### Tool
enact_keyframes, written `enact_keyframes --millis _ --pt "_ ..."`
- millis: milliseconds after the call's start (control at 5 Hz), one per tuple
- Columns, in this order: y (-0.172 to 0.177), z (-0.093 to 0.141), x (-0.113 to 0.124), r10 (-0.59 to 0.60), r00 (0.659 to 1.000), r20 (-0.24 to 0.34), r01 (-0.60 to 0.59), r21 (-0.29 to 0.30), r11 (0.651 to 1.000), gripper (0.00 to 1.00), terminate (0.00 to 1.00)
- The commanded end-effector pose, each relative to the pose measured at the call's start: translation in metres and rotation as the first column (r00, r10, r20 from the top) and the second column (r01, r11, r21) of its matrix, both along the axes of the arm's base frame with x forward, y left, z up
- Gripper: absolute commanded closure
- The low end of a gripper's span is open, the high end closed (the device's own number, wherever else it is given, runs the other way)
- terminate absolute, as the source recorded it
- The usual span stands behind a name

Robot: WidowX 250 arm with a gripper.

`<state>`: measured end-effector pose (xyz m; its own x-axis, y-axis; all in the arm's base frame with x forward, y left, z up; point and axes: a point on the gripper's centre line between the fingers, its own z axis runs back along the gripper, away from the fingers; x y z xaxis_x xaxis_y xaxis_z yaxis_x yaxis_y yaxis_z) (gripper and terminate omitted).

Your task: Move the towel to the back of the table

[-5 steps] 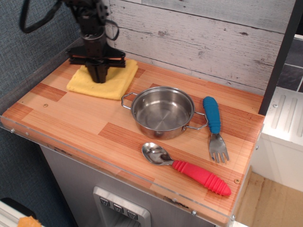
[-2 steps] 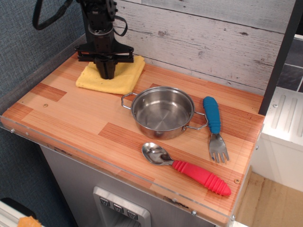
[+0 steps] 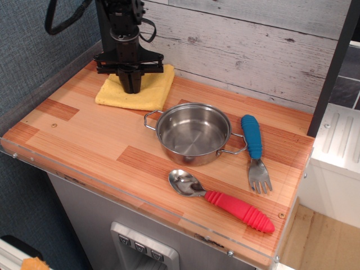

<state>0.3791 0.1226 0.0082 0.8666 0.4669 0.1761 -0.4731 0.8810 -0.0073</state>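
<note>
The yellow folded towel lies flat at the back left of the wooden table, its far edge close to the grey plank wall. My black gripper points straight down onto the middle of the towel. Its fingers are drawn together and pinch the cloth. The gripper hides the towel's centre.
A steel pot stands mid-table, just right of the towel's front corner. A blue-handled fork lies right of the pot. A red-handled spoon lies near the clear front edge. A blue-grey wall bounds the left side.
The gripper has slid back and to the right with the towel, from the left part of the table toward the plank wall. The pot, fork and spoon have not moved.
</note>
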Motion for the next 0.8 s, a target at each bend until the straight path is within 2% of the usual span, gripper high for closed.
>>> enact_keyframes --millis 0,200,400,600 --pt "-0.007 0.005 -0.009 0.051 0.998 -0.041 -0.049 0.031 0.998 0.00 0.00" --pt "-0.003 0.018 -0.012 0.088 0.995 -0.042 -0.085 0.079 0.993 0.00 0.00" --pt "0.000 0.031 -0.008 0.108 0.994 -0.021 -0.105 0.103 0.989 0.00 0.00" --pt "0.005 0.051 -0.002 0.126 0.992 0.026 -0.128 0.107 0.986 0.00 0.00"
